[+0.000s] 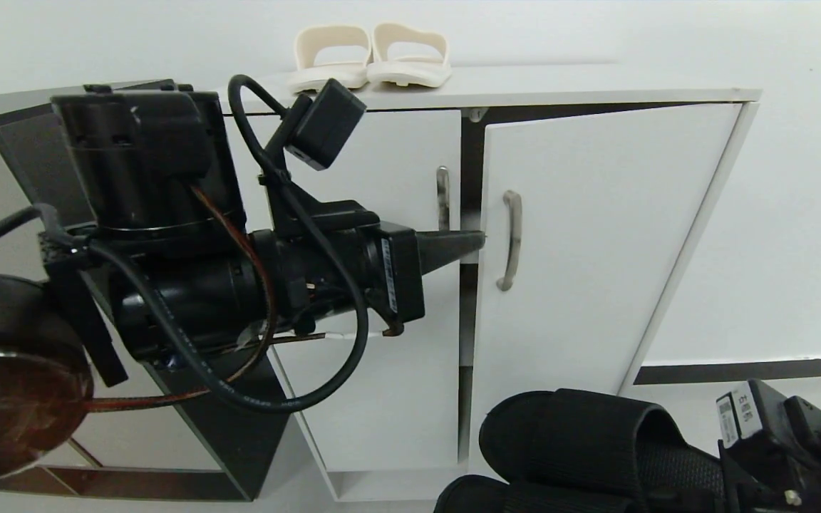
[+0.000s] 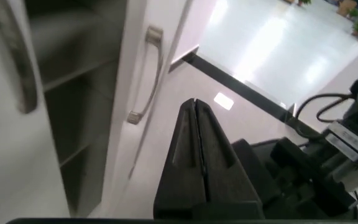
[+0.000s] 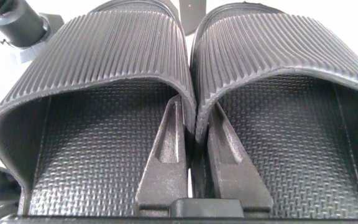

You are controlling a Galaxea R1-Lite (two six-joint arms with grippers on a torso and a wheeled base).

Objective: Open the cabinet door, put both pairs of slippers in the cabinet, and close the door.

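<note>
- The right gripper (image 3: 194, 107) pinches the black slippers (image 1: 581, 442) together, at the lower right of the head view.
- The left gripper (image 2: 194, 104), closed tight, points at the gap by the slightly open cabinet door (image 1: 596, 235), mid-frame.
- The cream slippers (image 1: 371, 57) sit on the cabinet top (image 1: 596, 82), upper middle.

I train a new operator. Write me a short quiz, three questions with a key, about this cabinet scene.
1. True or false: the pair of cream foam slippers lies on top of the white wooden cabinet.
2. The right gripper holds: A) a towel; B) the pair of black ribbed rubber slippers; C) nothing.
3. Fill in: the fingers of the left gripper are ___.
Key: 1 true; 2 B; 3 shut.
</note>
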